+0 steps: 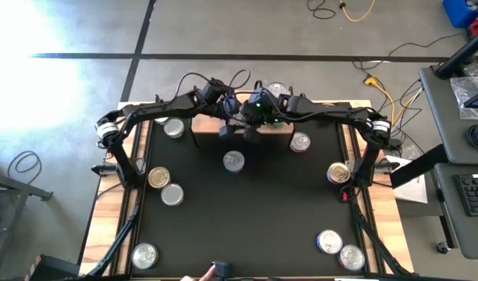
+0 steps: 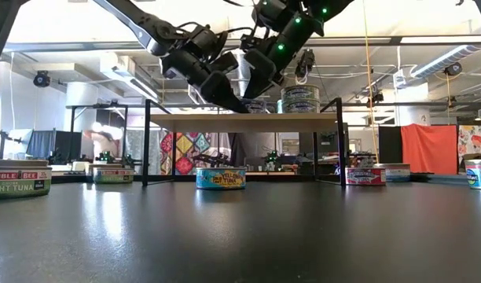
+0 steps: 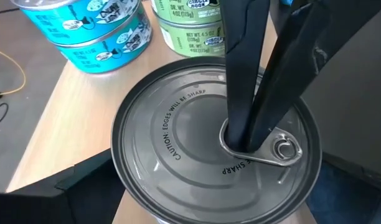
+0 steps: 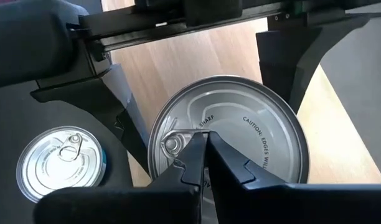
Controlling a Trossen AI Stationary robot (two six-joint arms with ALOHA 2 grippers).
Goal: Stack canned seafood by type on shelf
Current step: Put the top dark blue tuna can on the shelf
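Observation:
Both grippers meet over the light-wood shelf (image 2: 248, 123) at the table's far side. My left gripper (image 4: 197, 84) is shut on a silver-lidded can (image 3: 178, 130). My right gripper (image 4: 205, 140) is shut, its tips on that can's lid. The can sits over the shelf's edge (image 4: 178, 56); I cannot tell whether it rests on the board. Behind it on the shelf stand stacked blue cans (image 3: 97, 31) and green cans (image 3: 187, 28). In the high view the arms hide the held can. My left gripper holds the can by its side wall, one finger (image 4: 109, 106) on one side and the other finger (image 4: 284, 62) opposite, lid up and level. My right gripper's shut fingertips (image 3: 240, 124) come from above, slanting down, onto the lid inside the pull-tab ring (image 3: 265, 155).
Several loose cans lie on the black table: one in front of the shelf (image 1: 233, 161), one at its right leg (image 1: 301, 142), others at the left (image 1: 158, 177), right (image 1: 338, 173) and near corners (image 1: 145, 255) (image 1: 351, 257). Wooden planks (image 1: 106, 218) edge the table.

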